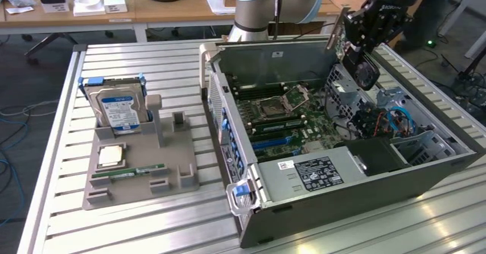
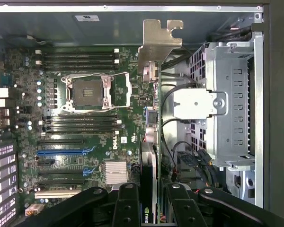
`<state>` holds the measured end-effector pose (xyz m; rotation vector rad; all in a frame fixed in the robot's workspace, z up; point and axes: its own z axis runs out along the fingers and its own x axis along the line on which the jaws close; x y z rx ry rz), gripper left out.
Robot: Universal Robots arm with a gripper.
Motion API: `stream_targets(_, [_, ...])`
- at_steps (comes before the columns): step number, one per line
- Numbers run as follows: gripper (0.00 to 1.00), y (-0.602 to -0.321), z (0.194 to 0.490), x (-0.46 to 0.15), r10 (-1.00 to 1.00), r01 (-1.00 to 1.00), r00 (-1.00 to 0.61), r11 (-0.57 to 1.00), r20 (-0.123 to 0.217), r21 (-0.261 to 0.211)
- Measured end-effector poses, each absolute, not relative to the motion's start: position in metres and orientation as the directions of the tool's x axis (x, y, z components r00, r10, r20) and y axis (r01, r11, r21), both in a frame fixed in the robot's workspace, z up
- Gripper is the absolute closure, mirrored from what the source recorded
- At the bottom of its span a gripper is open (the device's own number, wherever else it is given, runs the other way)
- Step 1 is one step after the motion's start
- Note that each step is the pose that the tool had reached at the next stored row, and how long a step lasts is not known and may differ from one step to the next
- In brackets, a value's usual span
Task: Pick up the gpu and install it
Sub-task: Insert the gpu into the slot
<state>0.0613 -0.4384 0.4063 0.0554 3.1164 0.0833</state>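
Note:
My gripper hangs above the far right corner of the open computer case, shut on the gpu. The card hangs on edge, its round black fan facing the exterior camera and its silver bracket pointing up and back. In the wrist view the gpu runs edge-on away from my gripper, with black fingers on both sides and the bracket at the far end. It hovers over the seam between the green motherboard and the drive cage. The blue slot lies off to one side.
A grey stand on the exterior view's left holds a hard drive, a CPU and a RAM stick. Inside the case are the power supply, cables and the CPU socket.

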Motion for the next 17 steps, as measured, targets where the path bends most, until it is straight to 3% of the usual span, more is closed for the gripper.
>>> stream_targets(17, [0.74,-0.4384,0.4045,0.0613,-0.235,-0.236,-0.972,0.97,-0.023,0.054])
